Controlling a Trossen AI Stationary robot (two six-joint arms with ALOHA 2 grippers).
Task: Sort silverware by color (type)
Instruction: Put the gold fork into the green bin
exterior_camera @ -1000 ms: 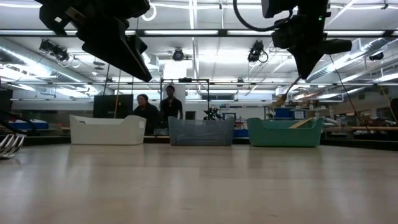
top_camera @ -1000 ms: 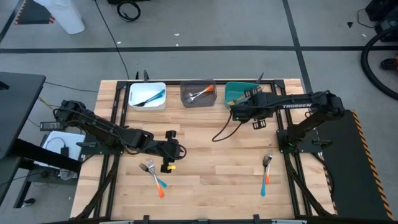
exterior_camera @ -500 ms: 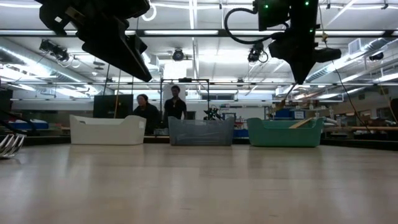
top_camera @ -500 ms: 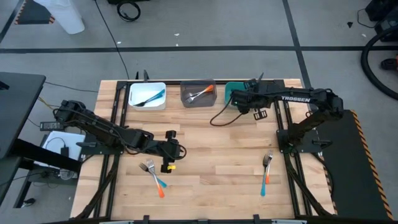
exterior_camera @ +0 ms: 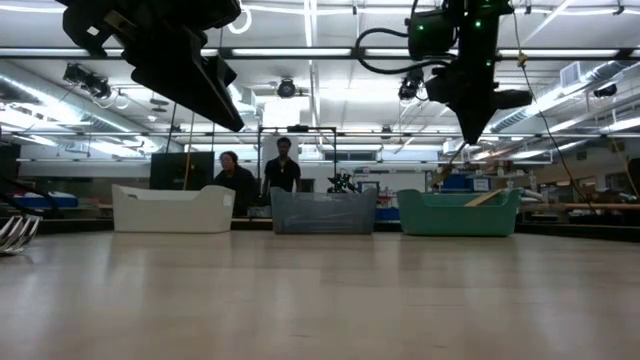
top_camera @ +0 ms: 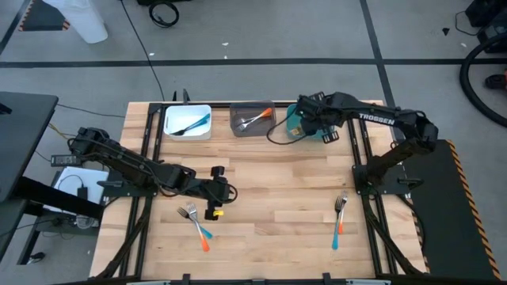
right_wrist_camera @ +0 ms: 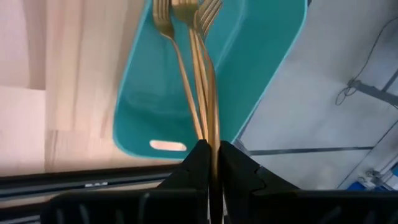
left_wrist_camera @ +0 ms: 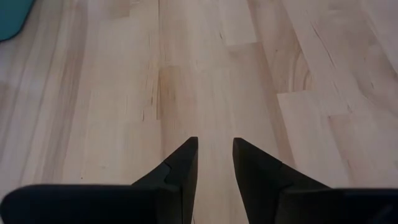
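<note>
My right gripper [right_wrist_camera: 212, 148] hangs over the teal bin [right_wrist_camera: 267, 56] at the table's far edge and is shut on a gold fork [right_wrist_camera: 207, 74]. It also shows in the high view [top_camera: 303, 124]. Another gold fork [right_wrist_camera: 173, 43] lies in the teal bin. My left gripper [left_wrist_camera: 214, 144] is open and empty above bare wood at the table's left middle [top_camera: 224, 190]. A blue-handled and an orange-handled fork [top_camera: 196, 223] lie crossed on the table near it. Another such pair [top_camera: 340, 218] lies at the right. My right gripper pinches the gold fork's slim handle [right_wrist_camera: 211, 132] between its two fingers. The fork runs straight out from the fingertips, along them, with its tines [right_wrist_camera: 205, 9] over the teal bin. Whether the tines touch the bin, I cannot tell.
A white bin [top_camera: 188, 121] with a blue-handled utensil and a grey bin [top_camera: 252, 120] with an orange-handled fork stand left of the teal bin [top_camera: 295, 116] along the far edge. Black frame rails run down both table sides. People stand in the room behind [exterior_camera: 238, 180].
My right gripper has carried the gold fork toward the table's far edge and a little to the left, from the near side of the teal bin to over it, turning as it went. It has stayed shut on the fork.
</note>
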